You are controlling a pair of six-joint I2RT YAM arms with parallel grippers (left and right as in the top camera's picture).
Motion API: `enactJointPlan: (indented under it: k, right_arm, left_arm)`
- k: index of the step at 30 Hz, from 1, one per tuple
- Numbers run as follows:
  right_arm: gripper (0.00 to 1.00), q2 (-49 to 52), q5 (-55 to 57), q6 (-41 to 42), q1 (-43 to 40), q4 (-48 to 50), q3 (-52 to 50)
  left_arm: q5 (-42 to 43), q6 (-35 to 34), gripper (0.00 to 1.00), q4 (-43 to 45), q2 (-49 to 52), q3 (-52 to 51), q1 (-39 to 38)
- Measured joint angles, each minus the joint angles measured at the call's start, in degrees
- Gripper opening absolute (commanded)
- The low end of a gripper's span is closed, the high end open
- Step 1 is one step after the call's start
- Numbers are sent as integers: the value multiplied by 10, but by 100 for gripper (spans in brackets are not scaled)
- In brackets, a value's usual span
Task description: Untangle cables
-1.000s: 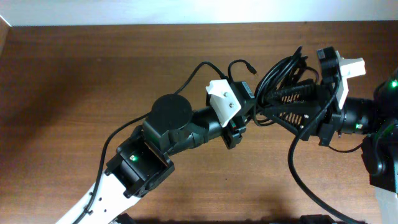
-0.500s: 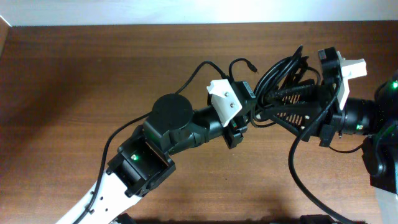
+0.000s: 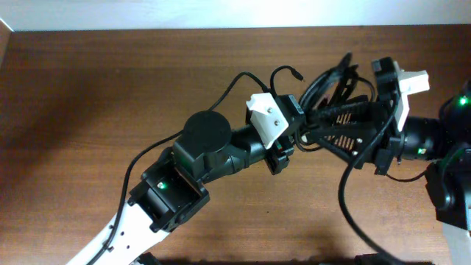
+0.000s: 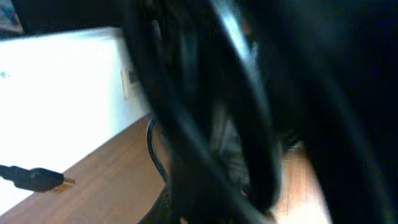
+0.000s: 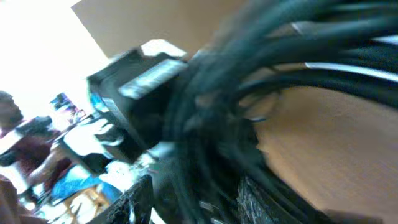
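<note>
1. Both of my wrist pictures are very blurry. The left one shows only fat black cables (image 4: 242, 93) up close and a small plug (image 4: 37, 178) over the brown table (image 4: 106, 180).
2. From above, my left claw (image 3: 296, 125) and my right claw (image 3: 313, 124) meet inside the black cable knot (image 3: 331, 81). The cables hide the tips of my left claw, so I cannot tell if it is spread or pinching, but my right claw is part open.
3. Since a moment ago, the knot has leaned a bit to the left, and my left arm has barely moved.
4. The knot is over the right part of the table, between my claws.
</note>
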Motion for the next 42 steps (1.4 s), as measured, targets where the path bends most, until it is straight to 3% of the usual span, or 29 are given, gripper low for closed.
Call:
enactJointPlan:
  k: [9,27,42]
  right_arm:
    - [43,-5,-18,2,33,-1,-4]
    - [44,-39,-11,15,33,27,-7]
    - [43,-52,-31,14,39,51,-7]
  left_arm:
    - [11,0,0,-9,26,0,-25]
    - [-66,47,0,-100,-10,12,-26]
    - [-218,100,0,-218,-88,11,-26]
